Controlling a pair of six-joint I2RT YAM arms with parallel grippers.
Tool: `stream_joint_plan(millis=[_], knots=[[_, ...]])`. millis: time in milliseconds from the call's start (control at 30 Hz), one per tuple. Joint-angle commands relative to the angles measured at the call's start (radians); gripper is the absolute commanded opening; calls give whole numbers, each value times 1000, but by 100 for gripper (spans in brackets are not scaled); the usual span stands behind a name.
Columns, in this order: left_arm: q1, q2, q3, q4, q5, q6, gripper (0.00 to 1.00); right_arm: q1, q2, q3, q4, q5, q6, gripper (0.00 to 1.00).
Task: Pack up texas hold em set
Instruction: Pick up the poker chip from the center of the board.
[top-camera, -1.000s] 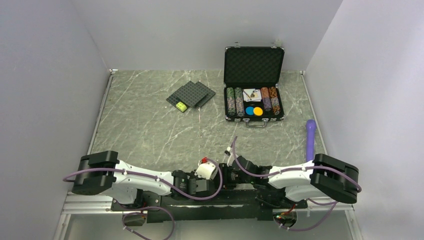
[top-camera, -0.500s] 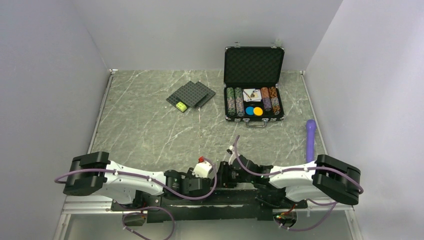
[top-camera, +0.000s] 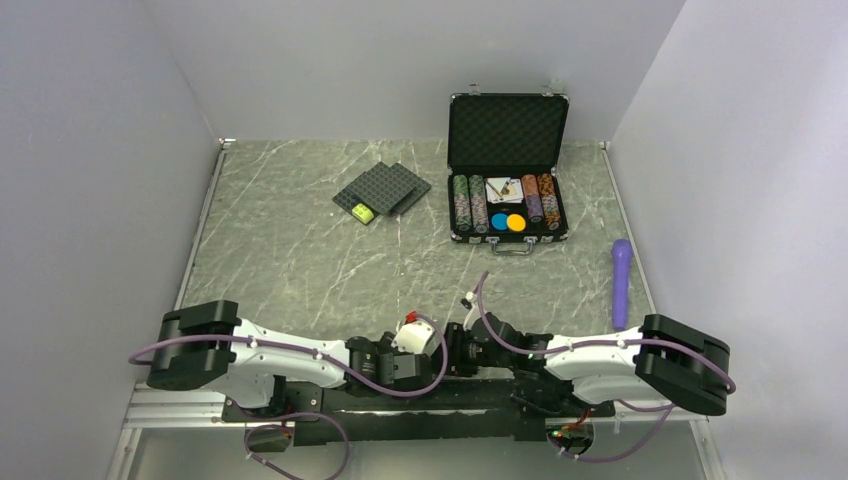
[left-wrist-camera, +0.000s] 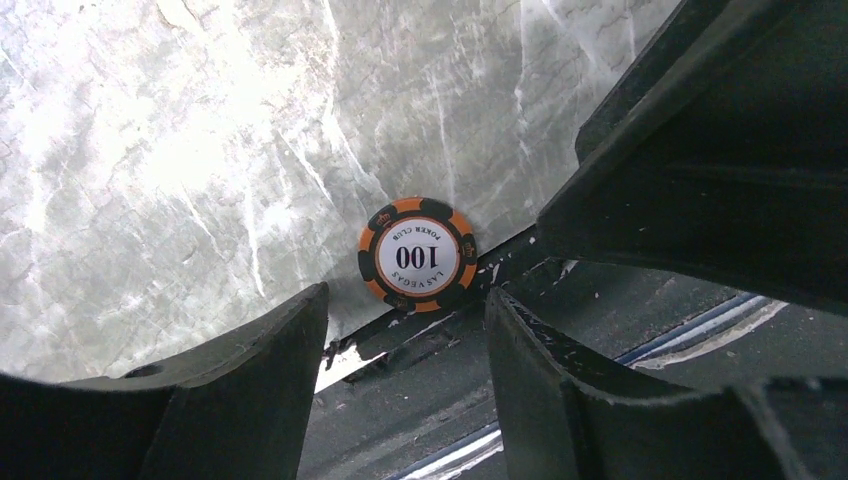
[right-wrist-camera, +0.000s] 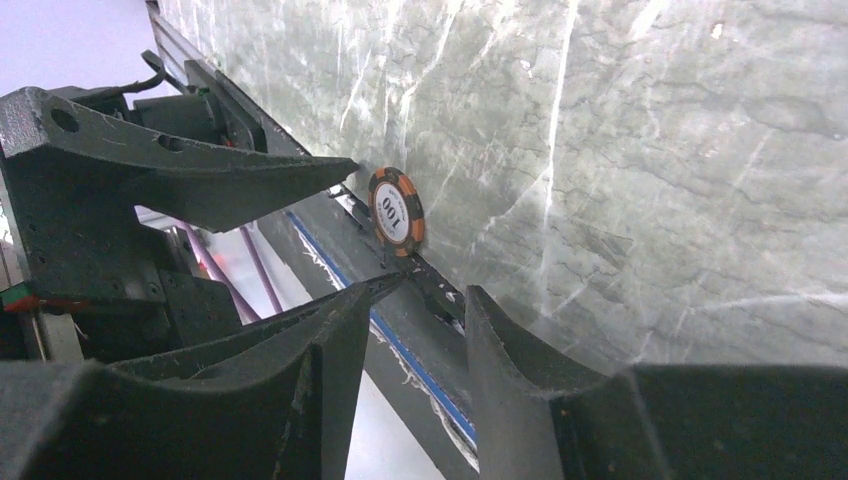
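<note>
The briefcase (top-camera: 508, 232) stands open in the upper right of the top view, near the back wall, its foam-lined lid (top-camera: 507, 130) upright; in its tray green and grey chip stacks (top-camera: 469, 203) fill the left side, brown and purple chip stacks (top-camera: 540, 198) the right, with the cards (top-camera: 503, 187) between them at the back and a blue disc (top-camera: 498, 221) touching an orange disc (top-camera: 515, 222) in front of the cards. One orange-and-black chip (left-wrist-camera: 417, 252) marked 100 lies outside the case, well apart from it, at the very near edge of the marble table (top-camera: 300, 260) where the stone meets a dark rail (left-wrist-camera: 420, 330); it sits in the middle of the left wrist view and left of centre in the right wrist view, face up. The left gripper (left-wrist-camera: 405, 370) points at that chip from the bottom of its frame, fingers spread wide with nothing between them and the chip just beyond the tips, not touching them; the right gripper (right-wrist-camera: 410, 340) is likewise parted and empty, the chip lying ahead of its tips toward the upper left of its frame. In the top view both arms are folded low along the bottom, wrists meeting at bottom centre, and the chip is hidden there. Left of the case lie the dark grey studded plates (top-camera: 385, 187) with a yellow-green brick (top-camera: 362, 212) on their near corner; a purple rod (top-camera: 621, 280) lies along the table's right edge.
</note>
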Motion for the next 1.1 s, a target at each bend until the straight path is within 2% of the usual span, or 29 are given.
stream_joint_plan(millis=[0, 467, 800, 1067], knots=[[6, 34, 32, -41, -27, 8, 63, -3, -45, -25, 25, 34, 25, 45], [7, 67, 42, -35, -43, -57, 59, -9, -57, -43, 41, 33, 30, 45], [12, -8, -14, 39, -47, -71, 60, -12, -51, -50, 50, 31, 34, 45], [15, 39, 18, -21, -57, -117, 59, -16, -46, -50, 56, 26, 34, 45]])
